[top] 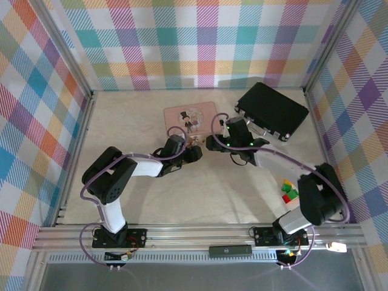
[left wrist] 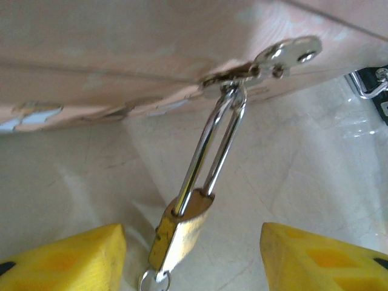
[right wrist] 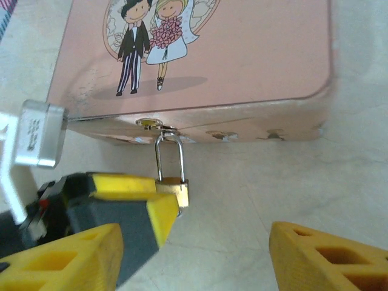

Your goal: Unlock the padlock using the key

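Padlock (right wrist: 174, 189) is hanging locked at six o'clock of the pink box (right wrist: 242, 54); left gripper (left wrist: 193, 242) is straddling it wide open, right gripper (right wrist: 194, 254) is hovering open, empty.

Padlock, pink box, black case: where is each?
Padlock (right wrist: 176, 189): right wrist view, brass body.
Pink box (right wrist: 254, 54): right wrist view, bare lid.
Black case (top: 271, 109): top view, lid middle.
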Available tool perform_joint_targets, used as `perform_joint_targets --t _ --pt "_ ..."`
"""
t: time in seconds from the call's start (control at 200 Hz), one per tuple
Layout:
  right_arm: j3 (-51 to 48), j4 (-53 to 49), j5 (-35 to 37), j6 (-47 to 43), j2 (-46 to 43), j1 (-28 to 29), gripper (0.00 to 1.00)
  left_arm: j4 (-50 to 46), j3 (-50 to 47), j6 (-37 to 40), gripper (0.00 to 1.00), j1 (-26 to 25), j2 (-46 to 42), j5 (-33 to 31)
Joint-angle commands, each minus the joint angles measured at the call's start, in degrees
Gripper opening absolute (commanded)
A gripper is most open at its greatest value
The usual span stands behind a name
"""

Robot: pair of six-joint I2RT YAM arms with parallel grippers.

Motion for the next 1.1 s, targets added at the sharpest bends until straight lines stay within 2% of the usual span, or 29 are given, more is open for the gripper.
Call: perform_joint_targets --t 0.0,0.235,0.505,0.715,0.78,0.925,1.095 --pt "-3.3 -2.52 0.76 -0.64 -4.31 -0.78 0.62 -2.4 2.73 4.66 0.58 -0.22 1.33 -1.8" --pt "-7.35 -2.78 2.24 0.64 -9.8 -1.27 0.55 -3.6 5.52 6.65 0.44 -0.35 4.71 -0.62" --pt "-8.46 -2.79 1.48 2.54 -10.16 -2.92 0.53 -7.01 6.24 7.34 0.32 -1.49 6.04 -2.37" --pt "-10.95 -1.01 0.7 5.32 -10.35 -3.6 0.5 -4.81 6.08 4.77 0.08 -1.5 7.11 -0.99" --pt "-12.4 0.14 0.07 6.51 -10.35 -3.58 0.5 -2.63 5.48 1.78 0.0 -1.5 6.98 0.38" --pt "-14.95 2.94 -3.13 9.34 -9.57 -3.73 0.5 8.14 2.22 -8.71 0.0 -1.41 6.15 4.4" --pt "-18.98 11.04 -8.42 15.19 -8.53 -3.82 0.49 20.73 -0.07 -22.0 0.0 -0.92 6.55 6.53"
